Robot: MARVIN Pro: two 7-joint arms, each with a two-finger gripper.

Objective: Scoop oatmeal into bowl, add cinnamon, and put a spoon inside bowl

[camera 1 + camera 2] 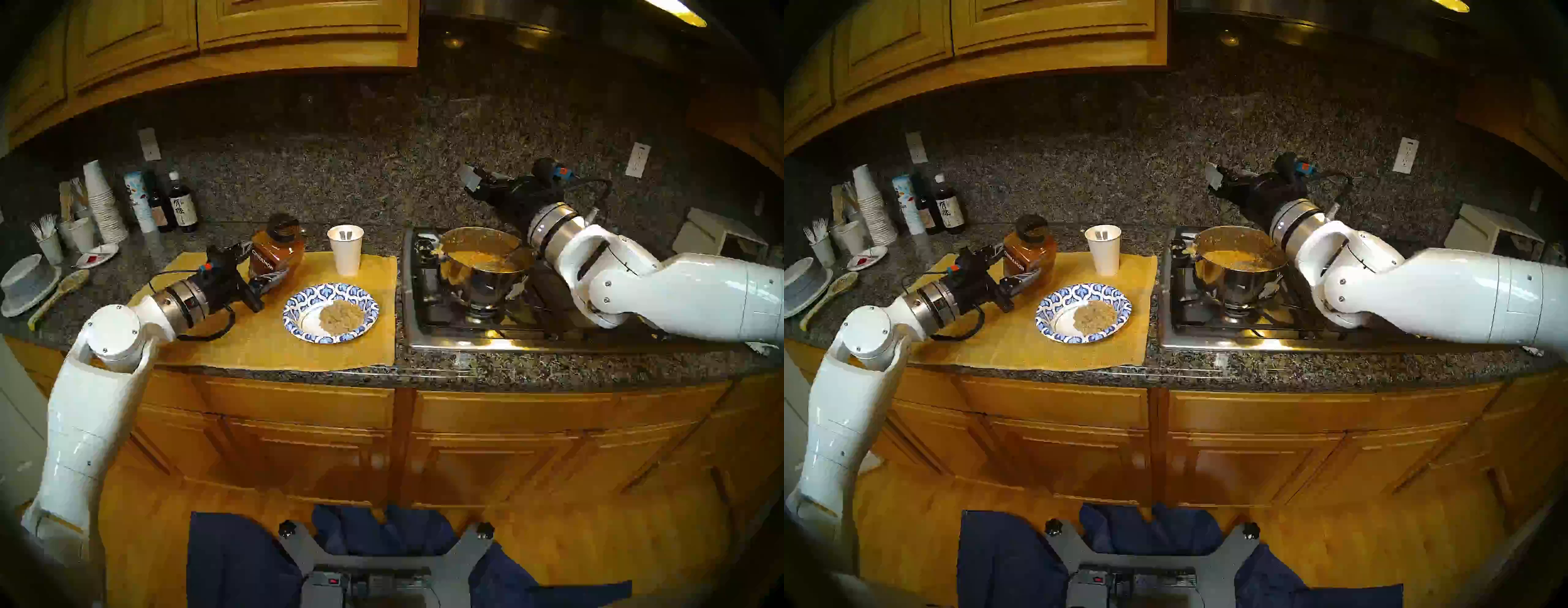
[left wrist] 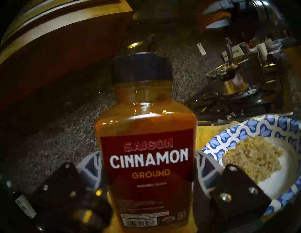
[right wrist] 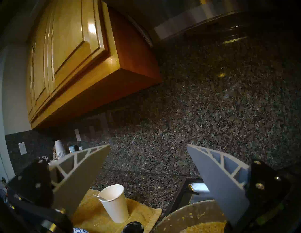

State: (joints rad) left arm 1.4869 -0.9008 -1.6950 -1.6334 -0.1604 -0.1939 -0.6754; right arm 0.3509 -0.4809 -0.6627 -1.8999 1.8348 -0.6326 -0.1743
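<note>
While the left claw (image 1: 266, 266) clamps the tall clear plastic cinnamon bottle (image 1: 276, 257) by its lower body, one finger on each side of the dark red "SAIGON CINNAMON GROUND" label, the bottle stands close to upright above the yellow cloth mat (image 1: 271, 339), dark cap on top, orange-brown powder filling it. Just to its right sits the shallow paper bowl with the blue-and-white leaf rim (image 1: 297, 306), flat on the mat, and a lumpy tan heap of oatmeal (image 1: 342, 318) lies in its white centre, toward the right side. Behind the bowl, a white paper cup (image 1: 346, 252) stands at the mat's back edge with a slim white utensil handle showing inside. Over on the stove (image 1: 428, 297), the steel pot (image 1: 483, 271) holds more yellowish mush. Above and behind it hangs the right claw (image 1: 473, 182), fingers spread wide with nothing between them. Far left on the granite counter (image 1: 382, 212): stacked paper cups (image 1: 104, 204), dark glass bottles (image 1: 182, 208), a stack of plain grey-white bowls (image 1: 29, 282), and a big speckled yellowish spoon (image 1: 59, 293).
</note>
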